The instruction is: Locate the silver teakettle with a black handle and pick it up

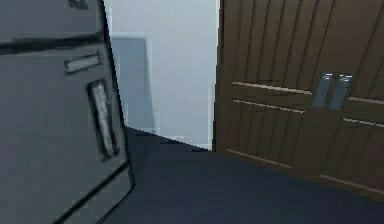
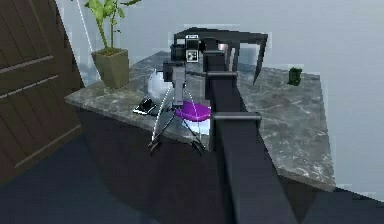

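Reach comes first for us. In the arm side view our arm [image 2: 240, 160] rises from the bottom edge across the counter [image 2: 292, 128]. At its far end the gripper [image 2: 174, 140] shows its dark body left of the two white marker squares, with thin fingers [image 2: 158, 125] slanting down over the counter's front edge. Those fingers stand apart. Because things stand on the stone right behind them, we cannot tell whether the gripper holds anything.

What the coming move turns on is this: the teakettle [image 2: 153, 80] lies just to the picture's left of the gripper's body, on the side of the potted plant [image 2: 110, 62], and the two overlap in the picture. We cannot say whether they touch, or whether the gripper is above or beside it. We judge that a small correction toward that side is needed, not more extension.

The teakettle reads as a rounded, pale silvery body, upright on the grey marble near its left end. It is squat, with no clear long axis. We cannot separate a black handle from the gripper's dark body.

A flat black thing [image 2: 145, 105] lies just in front of it, and a magenta thing [image 2: 195, 112] sits beside the arm. In the forward view we face a grey fridge [image 1: 60, 120] and brown double doors [image 1: 300, 90].
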